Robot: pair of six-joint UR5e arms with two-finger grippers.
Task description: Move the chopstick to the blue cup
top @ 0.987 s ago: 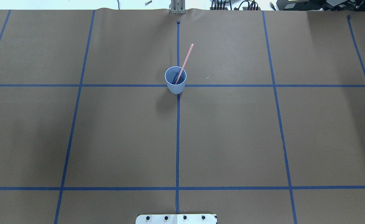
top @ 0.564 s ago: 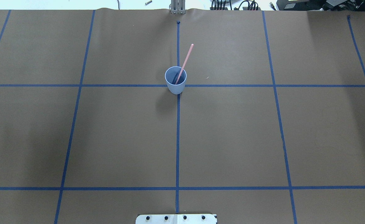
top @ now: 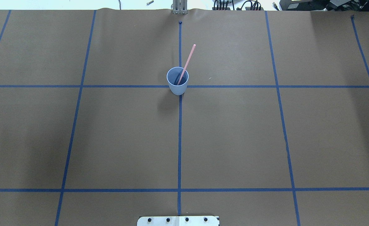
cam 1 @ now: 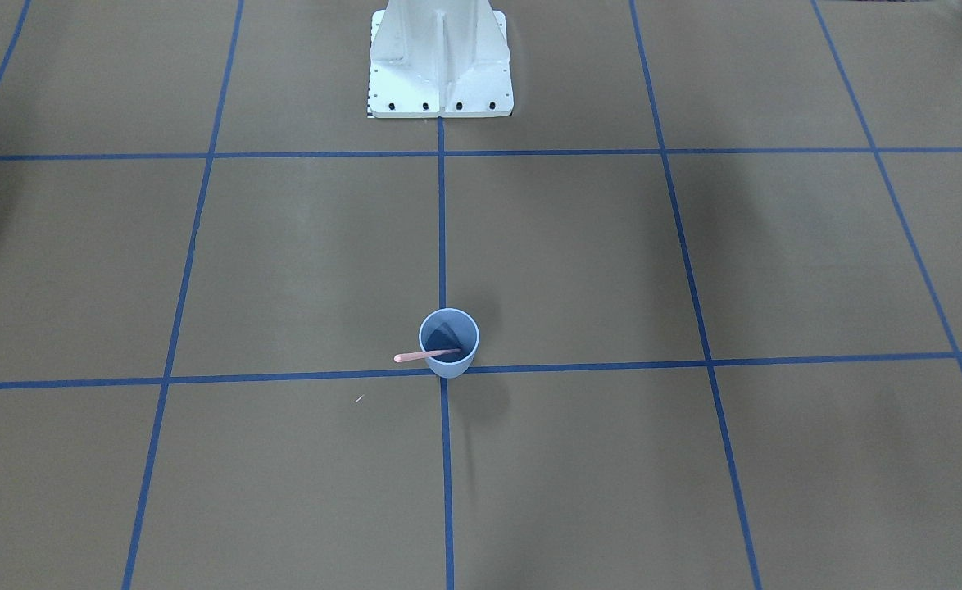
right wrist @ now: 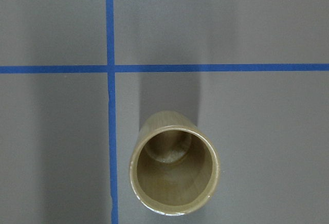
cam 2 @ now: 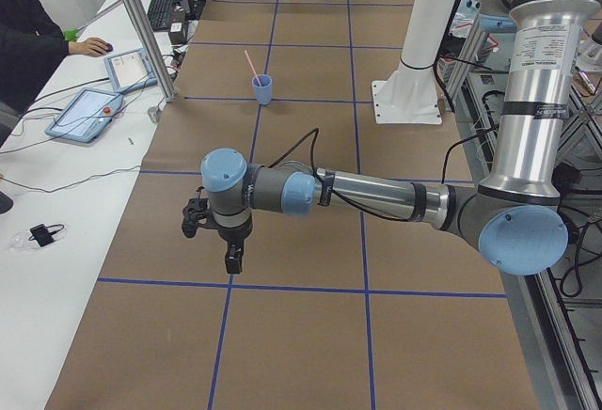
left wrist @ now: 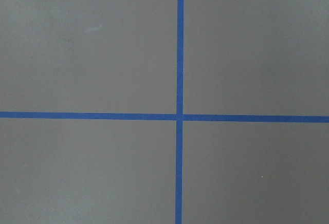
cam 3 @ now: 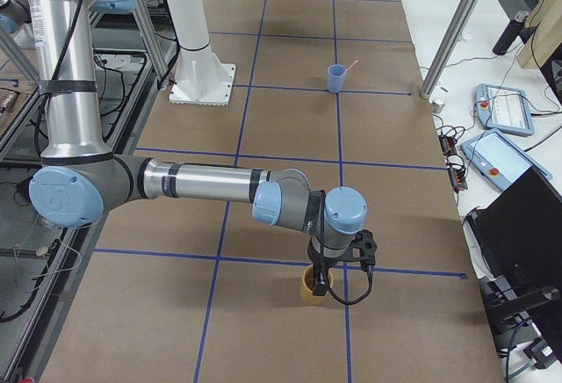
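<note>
The pink chopstick (top: 187,62) stands tilted inside the blue cup (top: 177,85) at mid-table (top: 109,131), its top leaning out over the rim. My left fingers (cam 2: 231,261) hang over a tape crossing (left wrist: 179,116), my right fingers (cam 3: 320,283) over a tan cup (right wrist: 175,170). Clenched or released, I cannot tell.

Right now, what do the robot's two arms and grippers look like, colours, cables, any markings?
Both arms match: silver metal tubes joined by grey joints with light-blue round caps. The left arm carries a black cable along its forearm; the right arm shows a logo on one blue cap, and a black cable loops by its wrist. The left gripper and right gripper are black.
</note>
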